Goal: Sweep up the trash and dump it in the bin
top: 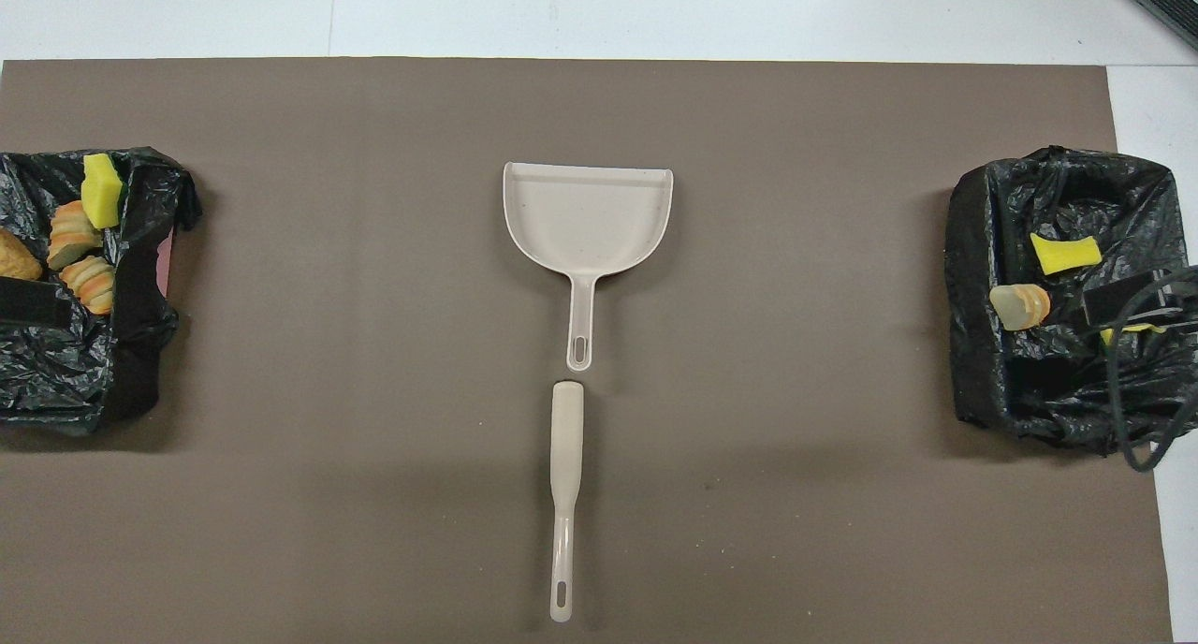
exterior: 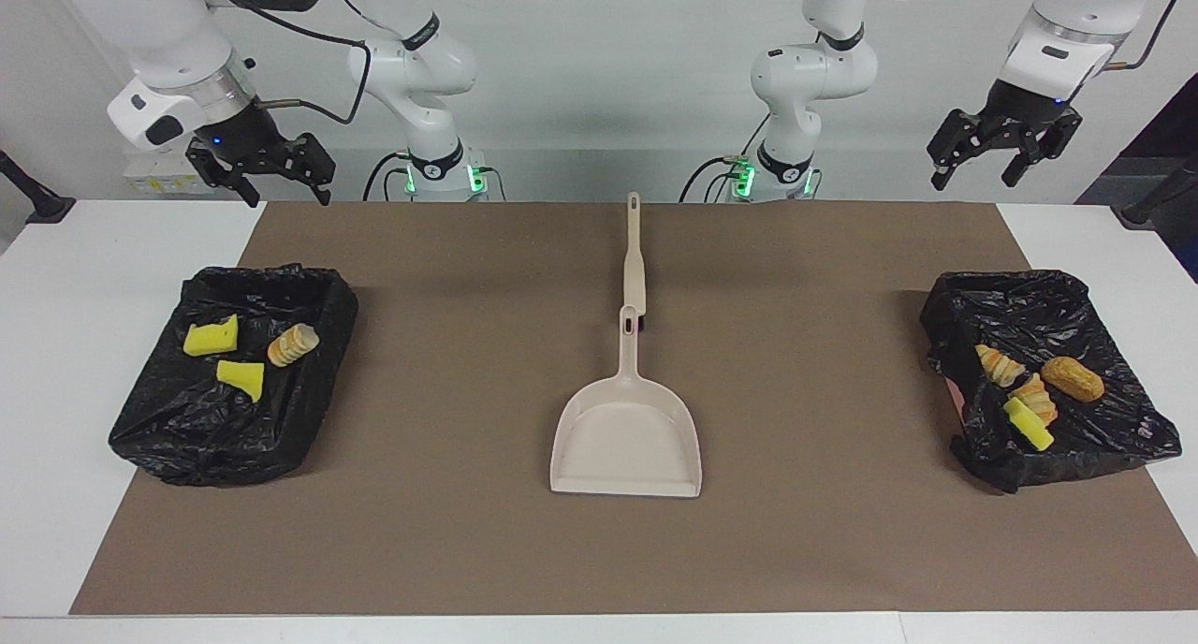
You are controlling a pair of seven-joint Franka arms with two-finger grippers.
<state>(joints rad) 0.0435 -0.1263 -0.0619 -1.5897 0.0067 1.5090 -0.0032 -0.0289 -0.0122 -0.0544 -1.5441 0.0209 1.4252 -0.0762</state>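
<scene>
The trash lies in two black-bagged bins. The bin at the right arm's end holds two yellow sponge bits and a bread chunk. In the bin at the left arm's end lie two bread chunks, a golden-brown roll and a green-and-yellow sponge. My right gripper hangs open and empty above the table edge by its bin. High over the left arm's end of the table, my left gripper is open and empty too.
A beige dustpan lies mid-mat, its handle pointing toward the robots. A beige brush lies in line with it, nearer to the robots. The brown mat covers most of the white table. A cable hangs over the right arm's bin.
</scene>
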